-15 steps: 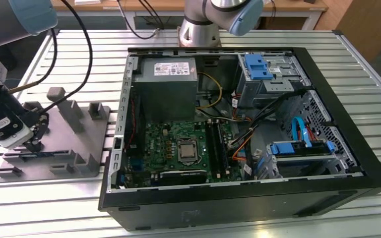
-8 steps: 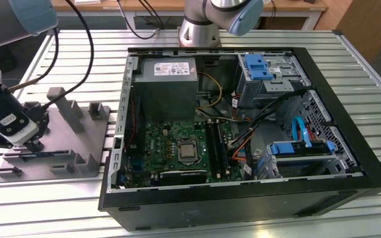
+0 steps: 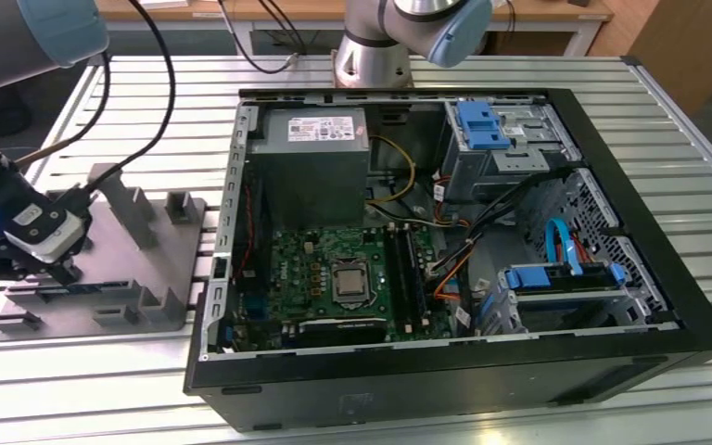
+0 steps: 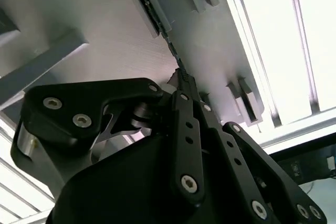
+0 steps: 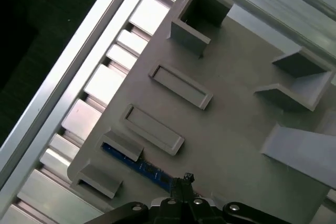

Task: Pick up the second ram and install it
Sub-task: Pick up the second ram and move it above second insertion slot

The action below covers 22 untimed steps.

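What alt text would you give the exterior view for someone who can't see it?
The robot arm's gripper is low over the second ram, which sits in a grey block at the exterior view's left. Beside it, an open computer case lies on a slatted metal table, its green motherboard exposed.

From where I stand, the second ram (image 5: 139, 166) sits in a slot of the grey block (image 5: 236, 140), one end lost under the gripper (image 5: 186, 180). Its chips are too small to tell, and the block's far posts run off frame.
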Available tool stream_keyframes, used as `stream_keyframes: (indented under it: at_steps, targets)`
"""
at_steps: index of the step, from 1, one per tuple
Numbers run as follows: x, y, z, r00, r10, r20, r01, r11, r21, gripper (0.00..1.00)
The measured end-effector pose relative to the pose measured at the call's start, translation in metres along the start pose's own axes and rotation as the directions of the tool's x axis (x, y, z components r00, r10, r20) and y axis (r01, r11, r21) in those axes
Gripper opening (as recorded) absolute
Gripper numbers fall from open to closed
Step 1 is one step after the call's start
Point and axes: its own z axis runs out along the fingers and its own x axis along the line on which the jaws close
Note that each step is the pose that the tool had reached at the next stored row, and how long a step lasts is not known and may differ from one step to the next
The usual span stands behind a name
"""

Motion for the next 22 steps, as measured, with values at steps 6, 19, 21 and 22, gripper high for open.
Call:
stream_keyframes:
  at_steps: [6, 19, 21, 22]
  targets:
    - [0.0, 0.0, 0.0004, 0.9942, -0.108, -0.0008, 0.108, 0.9942, -0.0014, 0.1]
    - [0.0, 0.0, 0.001, 0.9411, -0.338, -0.0018, 0.338, 0.9411, -0.0047, 0.1]
    - [0.0, 0.0, 0.0011, 0.9279, -0.373, -0.0019, 0.373, 0.9279, -0.0053, 0.1]
    - [0.0, 0.0, 0.0011, 0.9209, -0.39, -0.002, 0.39, 0.9209, -0.0055, 0.1]
